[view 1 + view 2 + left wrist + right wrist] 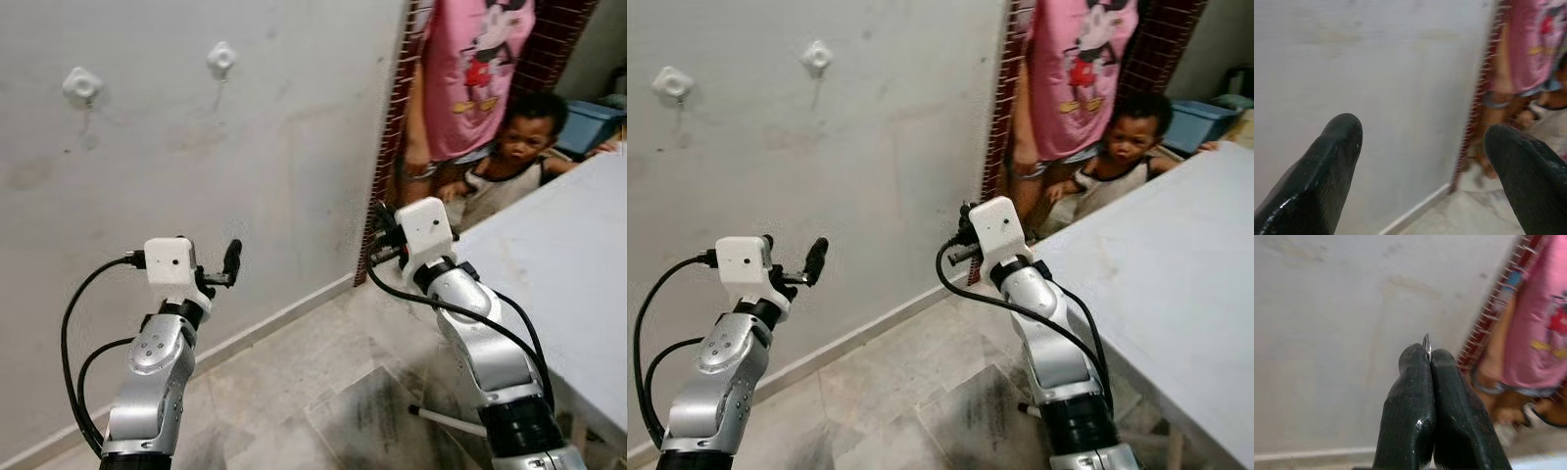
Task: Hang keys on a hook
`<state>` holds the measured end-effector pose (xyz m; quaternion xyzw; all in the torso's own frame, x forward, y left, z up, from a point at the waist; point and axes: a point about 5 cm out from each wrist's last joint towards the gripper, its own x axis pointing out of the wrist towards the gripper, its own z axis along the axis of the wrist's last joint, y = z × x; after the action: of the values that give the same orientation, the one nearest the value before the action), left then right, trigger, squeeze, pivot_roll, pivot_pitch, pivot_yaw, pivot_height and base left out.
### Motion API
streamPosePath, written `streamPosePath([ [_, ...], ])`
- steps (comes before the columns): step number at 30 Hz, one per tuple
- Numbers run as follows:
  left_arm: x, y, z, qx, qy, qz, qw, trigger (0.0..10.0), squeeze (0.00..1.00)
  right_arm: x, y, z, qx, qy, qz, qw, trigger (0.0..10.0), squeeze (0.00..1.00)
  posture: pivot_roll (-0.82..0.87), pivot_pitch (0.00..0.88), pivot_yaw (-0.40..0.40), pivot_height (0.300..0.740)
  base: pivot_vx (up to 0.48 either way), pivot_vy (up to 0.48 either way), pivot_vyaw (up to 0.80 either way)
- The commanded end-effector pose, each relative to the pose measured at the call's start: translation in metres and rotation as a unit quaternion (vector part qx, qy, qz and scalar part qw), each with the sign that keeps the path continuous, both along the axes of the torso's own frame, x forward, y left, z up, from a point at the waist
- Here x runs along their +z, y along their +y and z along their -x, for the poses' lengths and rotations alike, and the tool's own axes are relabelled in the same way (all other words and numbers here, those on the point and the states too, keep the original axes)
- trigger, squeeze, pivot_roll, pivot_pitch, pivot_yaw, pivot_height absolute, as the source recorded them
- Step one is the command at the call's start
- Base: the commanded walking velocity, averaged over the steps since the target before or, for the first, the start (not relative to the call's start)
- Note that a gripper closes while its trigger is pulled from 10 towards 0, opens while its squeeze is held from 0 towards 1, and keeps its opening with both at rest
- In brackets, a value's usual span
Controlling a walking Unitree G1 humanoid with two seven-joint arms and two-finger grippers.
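Note:
Two white hooks are fixed high on the grey wall, one [82, 85] to the left and one [221, 59] further right. My right gripper [1430, 355] is shut, and a thin metal key ring [1426, 342] pokes out between its fingertips; the keys themselves are hidden. That arm's white wrist block [426, 230] is raised near the wall's corner, well below and right of the hooks. My left gripper [1425, 147] is open and holds nothing. It is raised toward the wall below the right hook, with one black finger [232, 259] showing.
A person in a pink shirt [480, 69] and a child [519, 147] stand past the red brick edge [387, 147]. A pale grey table [568, 264] fills the right side. The tiled floor [313, 382] meets the wall at a skirting.

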<state>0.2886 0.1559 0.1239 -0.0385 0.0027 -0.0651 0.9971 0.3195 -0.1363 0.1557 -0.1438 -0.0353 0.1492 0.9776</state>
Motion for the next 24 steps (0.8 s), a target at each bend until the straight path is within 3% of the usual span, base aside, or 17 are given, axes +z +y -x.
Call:
streamPosePath([
  [1, 0.0027, 0.0076, -0.0029, 0.007, -0.002, -0.005, 1.000, 10.0, 0.00, 0.0105, 0.0037, -0.0003, 0.004, -0.018, -0.005, 1.000, 10.0, 0.00, 0.01, 0.000, 0.015, 0.740, 0.000, -0.480, 0.00],
  [13, 0.0005, 0.0068, 0.0001, 0.014, -0.001, -0.003, 1.000, 10.0, 0.00, 0.0126, 0.0041, -0.0013, 0.013, -0.019, 0.003, 1.000, 10.0, 0.00, 0.01, 0.000, -0.003, 0.740, 0.000, -0.406, 0.00],
  [24, 0.0014, 0.0083, -0.0006, 0.020, -0.005, 0.006, 1.000, 10.0, 0.00, 0.0136, 0.0069, -0.0019, 0.020, -0.021, 0.003, 1.000, 10.0, 0.00, 0.01, 0.000, -0.004, 0.740, 0.000, 0.000, 0.40],
])
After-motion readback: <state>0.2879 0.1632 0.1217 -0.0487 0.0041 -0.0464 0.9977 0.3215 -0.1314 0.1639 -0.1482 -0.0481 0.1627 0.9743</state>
